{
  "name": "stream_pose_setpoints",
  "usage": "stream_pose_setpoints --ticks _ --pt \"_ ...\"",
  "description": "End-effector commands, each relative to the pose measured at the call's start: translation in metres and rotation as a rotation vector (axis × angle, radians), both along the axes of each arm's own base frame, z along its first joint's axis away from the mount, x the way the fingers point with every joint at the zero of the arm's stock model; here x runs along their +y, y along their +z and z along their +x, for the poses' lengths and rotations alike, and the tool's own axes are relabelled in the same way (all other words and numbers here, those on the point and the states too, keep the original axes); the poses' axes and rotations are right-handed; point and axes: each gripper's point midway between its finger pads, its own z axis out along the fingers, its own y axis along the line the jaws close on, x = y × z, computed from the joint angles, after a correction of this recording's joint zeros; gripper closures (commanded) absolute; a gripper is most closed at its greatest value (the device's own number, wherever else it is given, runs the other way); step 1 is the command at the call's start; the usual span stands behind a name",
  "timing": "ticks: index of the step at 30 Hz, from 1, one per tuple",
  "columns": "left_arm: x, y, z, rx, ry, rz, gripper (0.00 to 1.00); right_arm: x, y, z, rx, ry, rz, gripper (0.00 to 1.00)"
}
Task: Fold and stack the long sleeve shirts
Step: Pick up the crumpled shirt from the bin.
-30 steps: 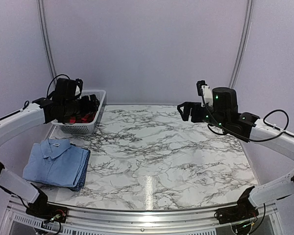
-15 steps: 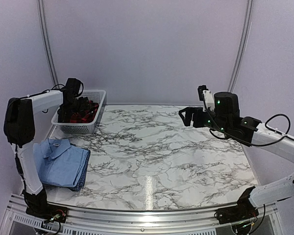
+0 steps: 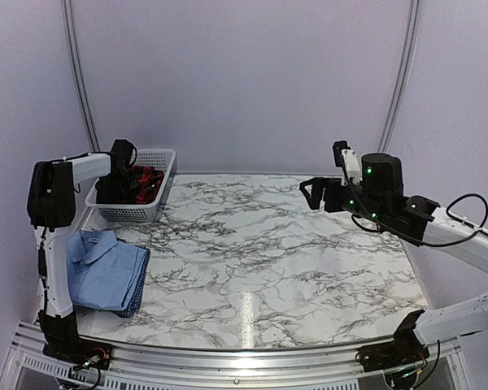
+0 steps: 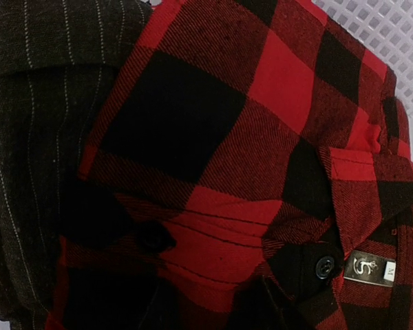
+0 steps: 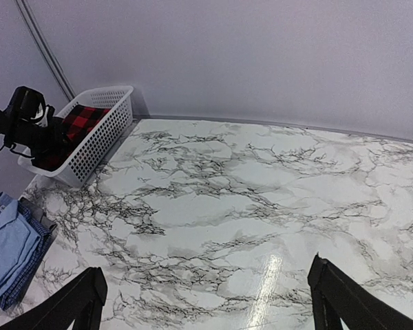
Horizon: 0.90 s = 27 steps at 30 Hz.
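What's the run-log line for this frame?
left gripper: in basket at flannel shirt, jaw state hidden | right gripper: open, above table | blue shirt: folded, table near-left

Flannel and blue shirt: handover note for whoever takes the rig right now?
Left end effector: down in the basket, close over the flannel; whether it is open or shut can't be seen.
Right end effector: open, empty, hovering over the far right of the table.
Blue shirt: folded, near left on the table.
Done: blue shirt folded.
Left: lift the flannel out, fold it, stack it with the blue shirt. A dark pinstriped garment lies beside the flannel in the basket.
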Motion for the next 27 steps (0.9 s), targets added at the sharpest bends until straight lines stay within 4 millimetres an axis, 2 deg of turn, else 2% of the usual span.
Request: stream_pose_setpoints --ticks 1,5,6,12,17,23,27 --pt "0.007 0.001 0.005 0.008 0.02 0.027 0.66 0.002 0.01 -0.005 -0.021 0.02 0.003 0.01" --pt "0.006 0.013 0.011 -0.018 0.009 0.029 0.98 0.002 0.013 -0.005 -0.023 0.019 0.006 0.02" --pt "0.006 0.018 0.012 -0.028 0.007 0.029 1.0 0.002 0.013 -0.005 -0.023 0.02 0.007 0.01" --pt "0.002 0.072 0.017 -0.133 -0.015 0.022 1.0 0.002 0.012 -0.004 -0.022 0.019 0.006 0.02" --pt "-0.018 0.147 0.017 -0.275 -0.084 0.04 1.0 0.005 0.012 -0.002 -0.021 0.023 0.007 0.02" --pt "-0.058 0.236 0.002 -0.462 -0.196 0.053 1.0 0.008 0.011 0.001 -0.02 0.026 0.004 0.02" --pt "-0.109 0.295 -0.017 -0.601 -0.347 0.05 1.0 0.01 0.012 0.003 -0.021 0.03 0.007 0.02"
